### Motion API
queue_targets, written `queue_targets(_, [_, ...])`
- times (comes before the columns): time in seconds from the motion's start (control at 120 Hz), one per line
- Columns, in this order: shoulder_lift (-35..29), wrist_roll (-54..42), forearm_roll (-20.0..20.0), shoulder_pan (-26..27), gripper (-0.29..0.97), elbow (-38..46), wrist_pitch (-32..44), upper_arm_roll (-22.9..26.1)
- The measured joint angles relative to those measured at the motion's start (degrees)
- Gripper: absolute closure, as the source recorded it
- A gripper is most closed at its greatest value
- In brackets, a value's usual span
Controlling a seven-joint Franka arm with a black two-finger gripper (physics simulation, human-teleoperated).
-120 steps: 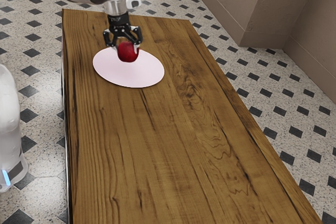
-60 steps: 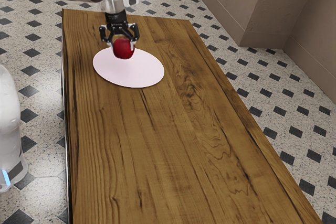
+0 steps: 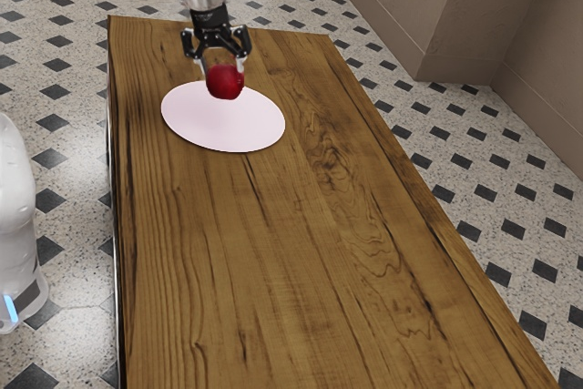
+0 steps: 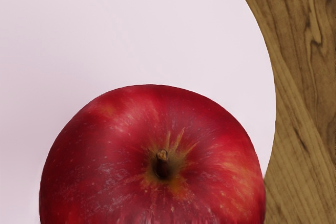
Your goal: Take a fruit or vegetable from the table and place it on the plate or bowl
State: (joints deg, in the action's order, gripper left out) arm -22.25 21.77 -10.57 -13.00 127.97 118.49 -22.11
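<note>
In the upper left of the exterior view the pale pink plate point(image 3: 228, 127) is lying on the wooden tabletop point(image 3: 301, 252). Over its far edge the jaws are grasping the red apple point(image 3: 224, 84), stem pointing upward; whether it is touching the plate, I cannot tell

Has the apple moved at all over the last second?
Yes, slightly: against the plate, the apple has shifted up the exterior view, toward the plate's far rim.
</note>
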Motion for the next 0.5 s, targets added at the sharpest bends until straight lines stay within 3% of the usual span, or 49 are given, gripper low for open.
queue_targets(0.3, [0.34,0.29,-1.85,-0.31,0.01,-2.61,0.03,0.50])
queue_targets(0.4, [4.11,6.03,-2.12,0.24,0.01,-10.54,-0.17,11.21])
queue_targets(0.5, [13.80,16.49,0.67,1.67,0.00,-29.62,-4.54,26.37])
